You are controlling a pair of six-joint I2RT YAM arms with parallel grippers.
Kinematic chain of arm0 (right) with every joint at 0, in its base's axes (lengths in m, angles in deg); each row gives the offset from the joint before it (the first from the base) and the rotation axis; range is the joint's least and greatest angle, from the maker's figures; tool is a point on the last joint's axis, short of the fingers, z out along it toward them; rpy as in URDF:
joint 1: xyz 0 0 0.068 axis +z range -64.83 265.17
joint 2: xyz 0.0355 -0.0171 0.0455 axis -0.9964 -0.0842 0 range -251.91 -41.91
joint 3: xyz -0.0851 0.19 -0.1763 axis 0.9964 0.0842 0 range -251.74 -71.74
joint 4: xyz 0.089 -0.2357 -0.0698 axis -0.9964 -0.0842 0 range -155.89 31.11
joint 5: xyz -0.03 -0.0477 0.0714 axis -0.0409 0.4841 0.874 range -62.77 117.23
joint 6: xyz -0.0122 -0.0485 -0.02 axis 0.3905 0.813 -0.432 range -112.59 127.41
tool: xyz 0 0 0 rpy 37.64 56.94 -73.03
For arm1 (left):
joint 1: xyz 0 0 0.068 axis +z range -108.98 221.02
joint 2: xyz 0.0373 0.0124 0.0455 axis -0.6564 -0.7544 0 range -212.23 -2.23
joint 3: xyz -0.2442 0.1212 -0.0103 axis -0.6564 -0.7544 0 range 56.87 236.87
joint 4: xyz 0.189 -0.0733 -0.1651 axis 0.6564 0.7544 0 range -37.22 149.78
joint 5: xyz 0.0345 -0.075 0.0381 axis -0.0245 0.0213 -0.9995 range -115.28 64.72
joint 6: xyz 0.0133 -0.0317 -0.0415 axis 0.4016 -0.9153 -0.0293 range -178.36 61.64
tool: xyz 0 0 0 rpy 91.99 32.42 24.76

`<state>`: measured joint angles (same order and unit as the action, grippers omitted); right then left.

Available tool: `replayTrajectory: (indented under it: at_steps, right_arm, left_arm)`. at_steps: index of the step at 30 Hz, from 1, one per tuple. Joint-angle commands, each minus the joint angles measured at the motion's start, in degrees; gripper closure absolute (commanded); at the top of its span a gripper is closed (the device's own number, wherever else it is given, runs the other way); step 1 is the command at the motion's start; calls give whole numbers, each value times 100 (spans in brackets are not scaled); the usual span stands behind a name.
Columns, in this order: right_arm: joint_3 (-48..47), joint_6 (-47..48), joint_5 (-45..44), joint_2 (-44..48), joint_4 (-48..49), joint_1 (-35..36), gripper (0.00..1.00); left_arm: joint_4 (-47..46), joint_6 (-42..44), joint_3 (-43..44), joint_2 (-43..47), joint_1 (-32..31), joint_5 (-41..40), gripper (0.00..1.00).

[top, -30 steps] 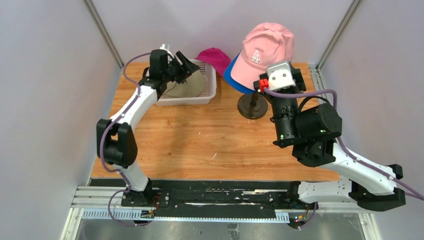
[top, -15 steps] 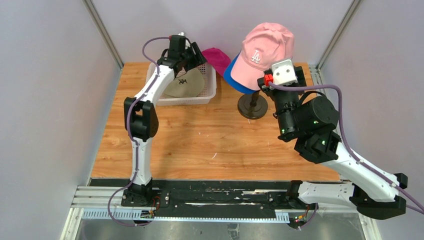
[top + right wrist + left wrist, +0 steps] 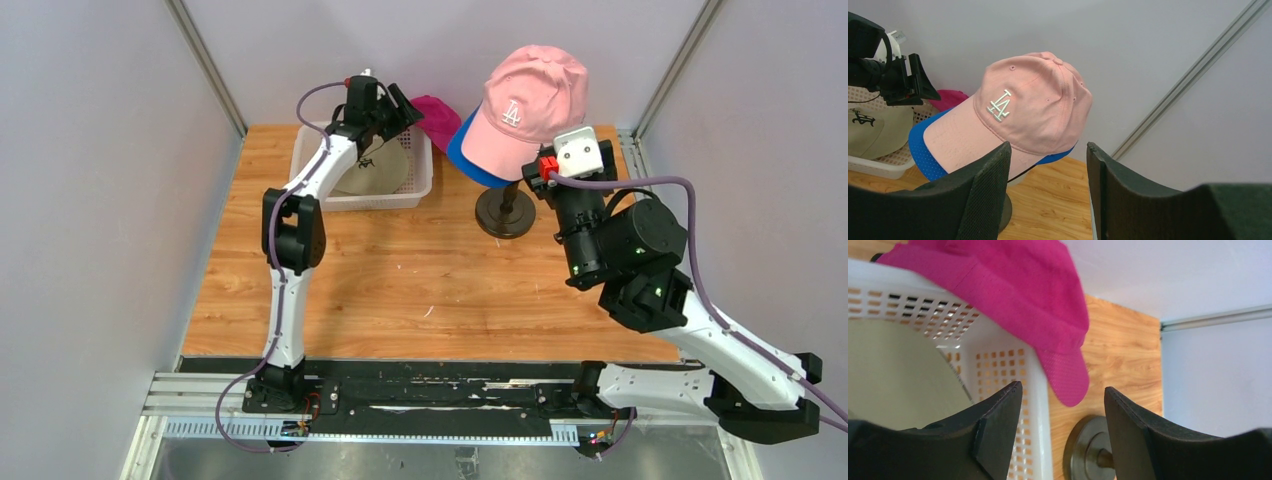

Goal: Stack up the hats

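Since a second ago the left arm reaches much further back, and the right one drifts off right. Right gripper [image 3: 1048, 150] is empty, jaws apart, facing the pink cap [image 3: 1033, 105] sitting on the blue cap [image 3: 928, 155]. Left gripper [image 3: 1063, 395] is spread and empty too, over the basket [image 3: 1034, 385] corner, with the khaki cap [image 3: 375, 172] inside. Magenta cap [image 3: 1013, 295] hangs over the far rim. I'd pinch its brim only, clear of the plastic.
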<state>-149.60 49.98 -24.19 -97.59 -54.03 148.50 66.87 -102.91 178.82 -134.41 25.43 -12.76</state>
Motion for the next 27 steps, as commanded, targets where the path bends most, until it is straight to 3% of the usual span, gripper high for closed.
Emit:
replayTrajectory:
  at_steps: [1,27]
  right_arm:
    - [102,-222,45,149,-76,-137,44]
    - [357,-313,-4,460,-122,-143,44]
  left_arm:
    - [-976,-525,117,-286,59,212,35]
    - [-1938,-1327,628,-1333,197,541,35]
